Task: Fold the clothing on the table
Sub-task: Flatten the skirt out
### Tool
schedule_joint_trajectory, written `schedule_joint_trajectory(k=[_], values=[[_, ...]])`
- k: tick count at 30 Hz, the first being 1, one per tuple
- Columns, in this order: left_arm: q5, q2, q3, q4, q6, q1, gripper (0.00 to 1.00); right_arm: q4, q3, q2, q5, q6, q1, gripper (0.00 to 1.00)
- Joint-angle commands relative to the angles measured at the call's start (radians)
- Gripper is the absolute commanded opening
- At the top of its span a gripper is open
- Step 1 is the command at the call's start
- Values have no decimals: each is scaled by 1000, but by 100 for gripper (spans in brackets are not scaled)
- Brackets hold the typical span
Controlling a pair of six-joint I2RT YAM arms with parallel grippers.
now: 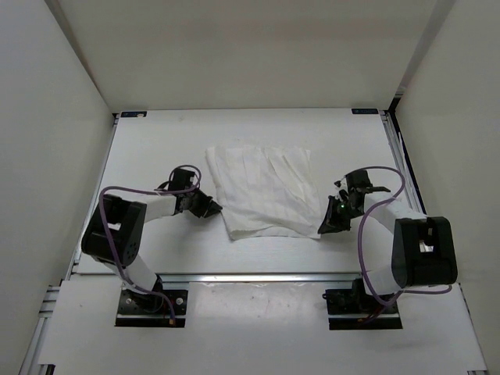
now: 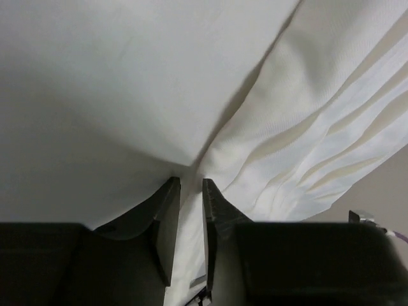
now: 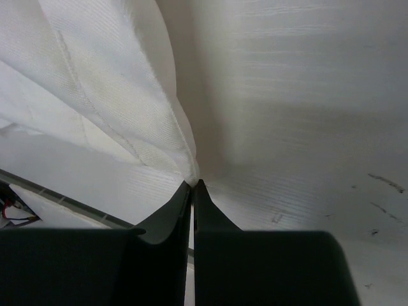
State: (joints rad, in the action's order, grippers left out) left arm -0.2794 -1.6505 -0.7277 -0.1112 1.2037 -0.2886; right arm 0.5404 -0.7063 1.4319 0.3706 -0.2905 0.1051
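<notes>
The clothing point(image 1: 262, 191) is a creased white piece lying roughly flat in the middle of the table point(image 1: 156, 148). My left gripper point(image 1: 211, 208) sits low at its left edge. In the left wrist view that gripper point(image 2: 191, 186) has its jaws a narrow gap apart, open, with the pleated clothing point(image 2: 306, 127) running under and between them. My right gripper point(image 1: 326, 226) is at the cloth's near right corner. In the right wrist view that gripper point(image 3: 192, 183) is shut, and the corner of the clothing point(image 3: 95, 83) tents up into its tips.
An aluminium rail point(image 1: 258, 277) runs along the table's near edge, in front of both arm bases. Black corner brackets point(image 1: 133, 114) point(image 1: 364, 112) mark the far corners. White walls enclose the table on three sides.
</notes>
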Motion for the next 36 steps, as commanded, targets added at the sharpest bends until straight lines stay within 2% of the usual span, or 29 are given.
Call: schedule_joint_trajectory(k=[1, 2, 6, 8, 9, 11, 12, 19, 27, 30, 31, 32, 34, 36], values=[[37, 140, 71, -90, -29, -36, 33, 3, -25, 19, -30, 42, -13, 0], [51, 197, 97, -103, -20, -49, 38, 3, -31, 21, -32, 50, -5, 0], [57, 351, 174, -130, 62, -80, 48, 12, -68, 48, -39, 63, -4, 1], [56, 404, 218, -124, 118, -98, 48, 13, -76, 58, -44, 66, 7, 0], [65, 440, 249, -120, 138, -104, 55, 15, -87, 62, -47, 73, 1, 0], [101, 480, 302, -78, 195, -147, 56, 23, -102, 78, -52, 77, 4, 0], [101, 500, 319, -59, 229, -158, 62, 26, -107, 82, -50, 80, 4, 0], [143, 442, 352, 68, 278, -213, 63, 30, -121, 94, -59, 91, 8, 0], [197, 356, 284, 143, 312, -259, 61, 46, -111, 76, -68, 97, 8, 0], [206, 328, 275, 151, 327, -309, 55, 46, -107, 71, -67, 100, -1, 0], [210, 316, 272, 148, 336, -316, 45, 40, -105, 73, -68, 100, -1, 0], [209, 314, 274, 137, 341, -323, 29, 41, -98, 65, -79, 102, -2, 0], [198, 322, 271, 120, 350, -328, 20, 46, -94, 59, -75, 102, -15, 0], [198, 356, 258, 70, 340, -330, 0, 43, -101, 55, -78, 102, -21, 0]])
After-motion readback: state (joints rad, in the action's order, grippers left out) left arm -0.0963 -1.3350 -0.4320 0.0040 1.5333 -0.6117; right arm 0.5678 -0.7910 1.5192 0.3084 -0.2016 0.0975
